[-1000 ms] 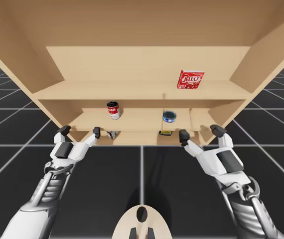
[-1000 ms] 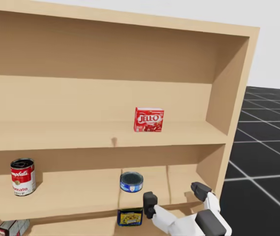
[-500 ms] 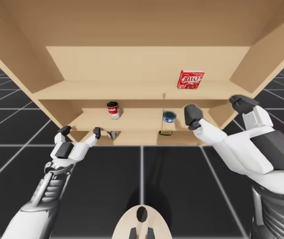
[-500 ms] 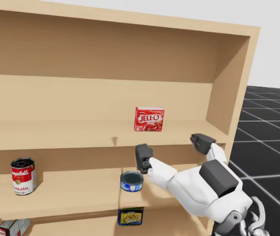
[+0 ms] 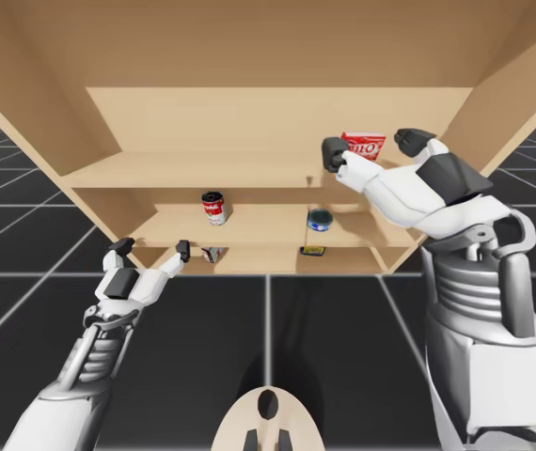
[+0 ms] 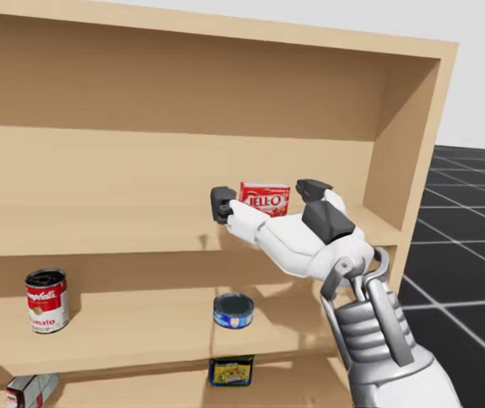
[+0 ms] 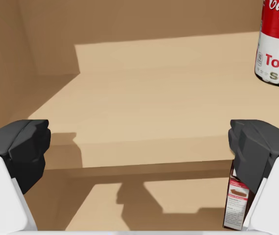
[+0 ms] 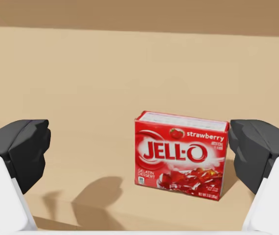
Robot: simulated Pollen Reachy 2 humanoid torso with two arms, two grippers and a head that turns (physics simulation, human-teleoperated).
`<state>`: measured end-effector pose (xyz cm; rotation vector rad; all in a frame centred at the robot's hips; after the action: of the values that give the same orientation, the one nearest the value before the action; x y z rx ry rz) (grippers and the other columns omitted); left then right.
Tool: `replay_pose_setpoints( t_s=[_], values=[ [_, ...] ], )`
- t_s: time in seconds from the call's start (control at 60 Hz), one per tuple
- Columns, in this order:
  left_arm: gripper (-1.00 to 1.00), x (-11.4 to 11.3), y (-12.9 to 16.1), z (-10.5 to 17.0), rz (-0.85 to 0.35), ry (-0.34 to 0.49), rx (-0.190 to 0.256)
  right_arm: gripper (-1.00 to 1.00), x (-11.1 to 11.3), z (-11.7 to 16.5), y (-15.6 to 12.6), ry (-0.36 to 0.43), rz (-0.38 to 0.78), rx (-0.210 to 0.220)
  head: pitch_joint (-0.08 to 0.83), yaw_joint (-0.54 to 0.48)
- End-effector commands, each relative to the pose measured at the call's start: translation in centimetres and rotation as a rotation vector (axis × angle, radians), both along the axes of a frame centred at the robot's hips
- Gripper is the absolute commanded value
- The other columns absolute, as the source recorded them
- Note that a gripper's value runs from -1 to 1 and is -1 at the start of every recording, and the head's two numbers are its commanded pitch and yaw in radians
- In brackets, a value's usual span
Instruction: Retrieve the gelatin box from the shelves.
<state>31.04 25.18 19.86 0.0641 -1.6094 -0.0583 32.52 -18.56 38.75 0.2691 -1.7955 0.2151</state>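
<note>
High view looks down on the shelves (image 5: 249, 174); head view faces them nearer; both share the red gelatin box (image 5: 364, 146), close before the right wrist view

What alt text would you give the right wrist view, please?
A red box stands upright on a wooden shelf, just ahead of my open right claw. The box sits off-centre between the fingers, nearer one than the other.
</note>
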Motion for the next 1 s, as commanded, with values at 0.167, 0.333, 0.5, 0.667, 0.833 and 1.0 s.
replay_pose_setpoints(
  t_s=[0.167, 0.333, 0.5, 0.667, 0.833, 1.0],
  values=[
    [-1.0, 0.0, 0.0, 0.0, 0.002, 0.003, -0.004, -1.0, 4.3, -0.3, 0.0, 0.225, -0.158, -0.019, 0.182, -0.23],
    [-1.0, 0.0, 0.1, 0.1, 0.001, 0.003, -0.009, -1.0, 5.5, -0.7, 0.2, 0.257, -0.184, -0.03, 0.188, -0.23],
    [-1.0, -0.1, 0.1, 0.1, -0.001, 0.003, -0.011, -1.0, 6.1, -1.0, 0.2, 0.276, -0.2, -0.046, 0.193, -0.23],
    [-1.0, -0.1, 0.0, 0.1, -0.001, 0.002, -0.01, 1.0, 6.0, -1.3, 0.2, 0.284, -0.207, -0.067, 0.195, -0.23],
    [-1.0, -0.1, 0.0, 0.2, -0.001, 0.0, -0.011, 1.0, 5.8, -1.2, 0.1, 0.295, -0.196, -0.055, 0.198, -0.23],
    [-1.0, -0.1, 0.1, 0.2, 0.003, -0.004, -0.014, 1.0, 4.4, 0.7, 0.0, 0.23, -0.177, -0.042, 0.2, -0.23]
  ],
)
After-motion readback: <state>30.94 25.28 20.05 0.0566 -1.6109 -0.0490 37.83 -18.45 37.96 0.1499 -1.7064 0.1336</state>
